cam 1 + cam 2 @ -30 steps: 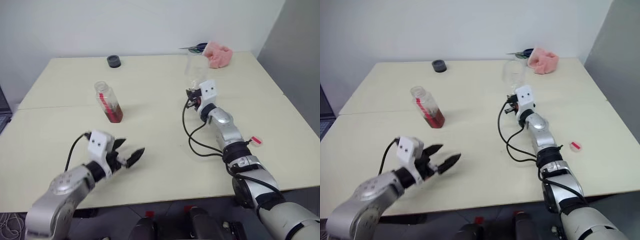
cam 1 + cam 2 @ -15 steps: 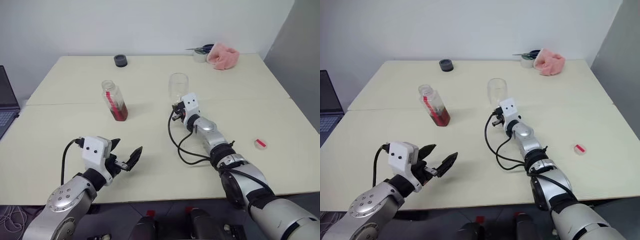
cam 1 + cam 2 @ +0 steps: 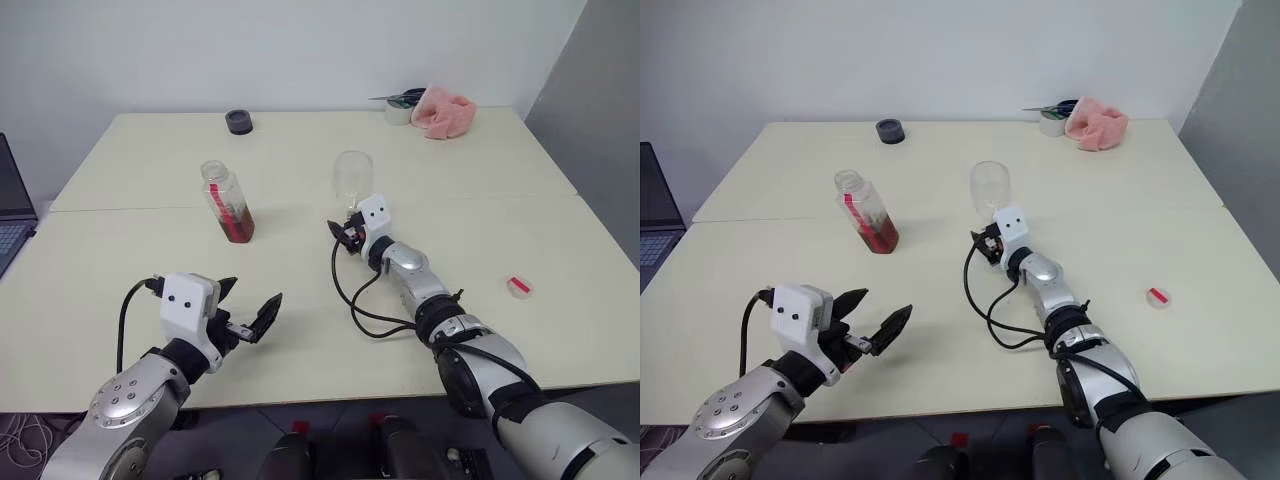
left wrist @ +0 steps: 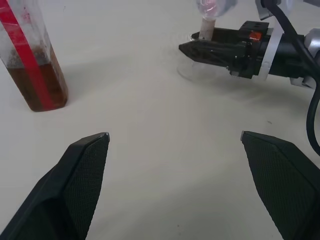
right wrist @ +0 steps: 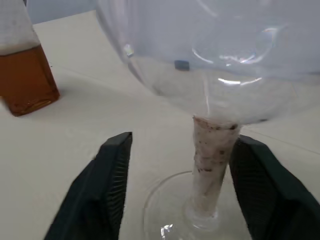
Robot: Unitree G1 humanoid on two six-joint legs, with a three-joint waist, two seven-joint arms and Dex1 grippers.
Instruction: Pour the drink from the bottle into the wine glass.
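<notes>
Wine glass: 1, upright mid-table, stem between right gripper fingers, spread, not touching. Bottle: 1, uncapped, left of glass, brown drink low inside. Left gripper: wide open, empty. Small black round object: 1, far edge.

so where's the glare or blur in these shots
Right wrist view: bright highlights streak the wine glass bowl, and the bottle at the edge looks soft. Left wrist view: the glass bowl is blown out pinkish-white. Left eye view: even light, faint shadows.
</notes>
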